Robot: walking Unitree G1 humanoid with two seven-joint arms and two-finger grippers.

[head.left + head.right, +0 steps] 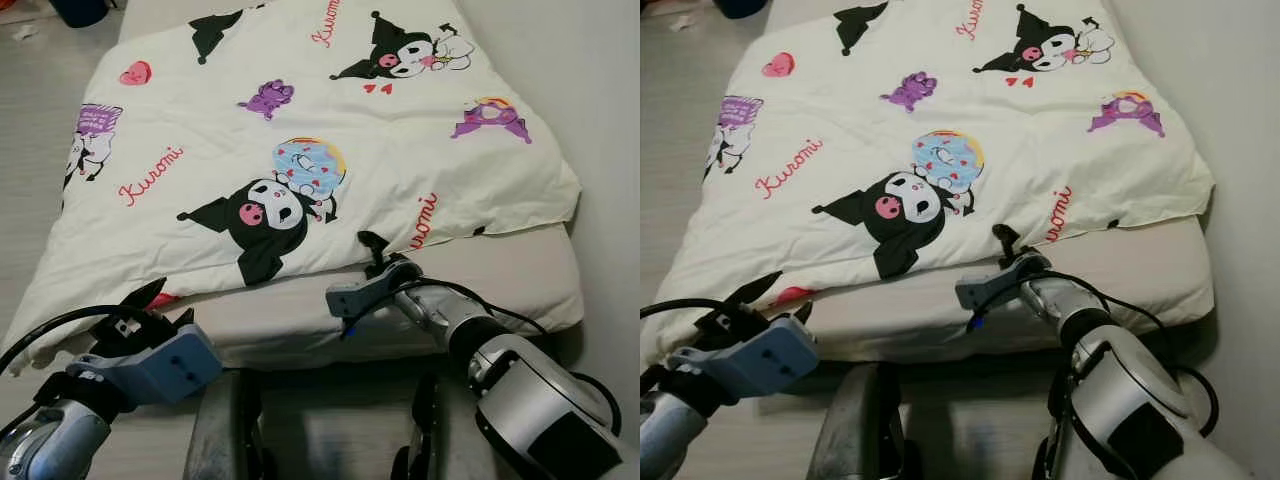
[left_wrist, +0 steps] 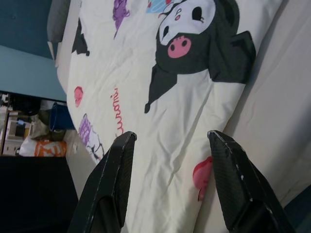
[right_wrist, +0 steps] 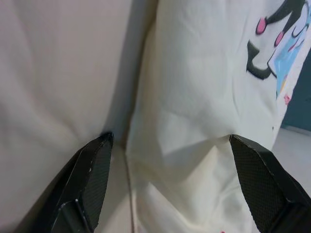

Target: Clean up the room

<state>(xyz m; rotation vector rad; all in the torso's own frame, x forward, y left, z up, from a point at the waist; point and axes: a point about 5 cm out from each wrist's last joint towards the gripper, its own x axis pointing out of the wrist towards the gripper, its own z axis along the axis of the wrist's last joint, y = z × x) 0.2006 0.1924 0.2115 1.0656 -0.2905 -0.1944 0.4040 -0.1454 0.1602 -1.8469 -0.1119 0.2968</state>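
Grippers come first at the mattress's (image 1: 500, 275) near edge: the left gripper (image 2: 170, 145) hovers with its 2 fingers spread above the quilt's (image 1: 330, 110) near left corner, and the right gripper (image 3: 170, 150) stands agape with the quilt's near hem between its fingers. Beyond them the cream cartoon-printed quilt lies spread toward the mattress's far end, leaving a bare strip along the near edge.

- Dark blue tub (image 1: 78, 10) at my eleven o'clock, standing on the floor.
- Pale floor (image 1: 30, 130) running along my nine o'clock side.
- Plain light wall (image 1: 600, 90) at my two o'clock.
- Orange-and-white bag (image 2: 43, 147), just beside the tub, below a teal wall (image 2: 24, 29).
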